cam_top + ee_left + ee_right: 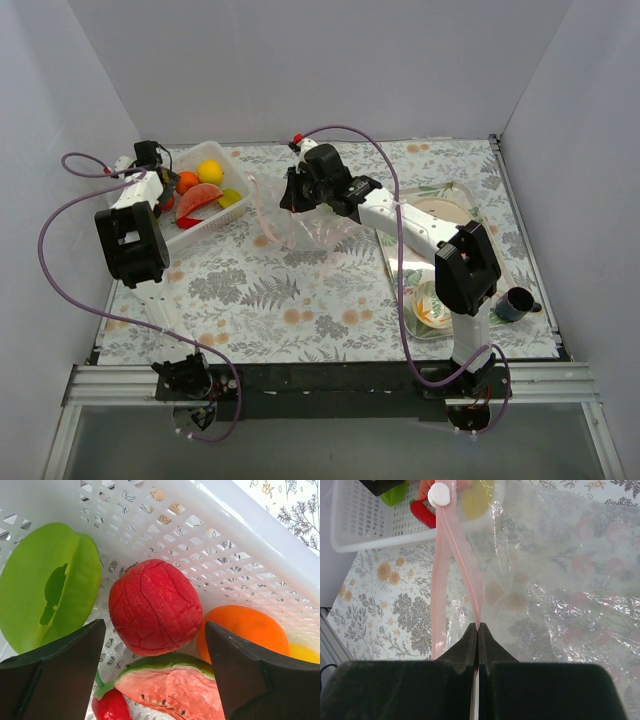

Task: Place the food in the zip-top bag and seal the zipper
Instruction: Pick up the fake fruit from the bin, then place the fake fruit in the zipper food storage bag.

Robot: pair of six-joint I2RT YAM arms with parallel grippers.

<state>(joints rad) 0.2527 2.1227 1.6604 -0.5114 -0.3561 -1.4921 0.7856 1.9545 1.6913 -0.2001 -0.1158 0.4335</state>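
Observation:
The food lies in a white slotted basket point(232, 175). In the left wrist view I see a red apple point(154, 606), an orange point(250, 627), a watermelon slice point(172, 685), a green piece point(47, 582) and a small red fruit point(107, 706). My left gripper point(152, 667) is open inside the basket, its jaws on either side of the watermelon slice and red apple. The clear zip-top bag point(555, 575) lies in mid-table point(300, 232). My right gripper point(478, 628) is shut on its pink zipper strip point(465, 555), holding the mouth up; a white slider point(439, 495) sits at the far end.
A tray with patterned plates point(440, 215), a bowl point(432, 308) and a dark cup point(513, 303) stand at the right. The basket point(375, 520) sits just left of the bag's mouth. White walls close in the table on three sides.

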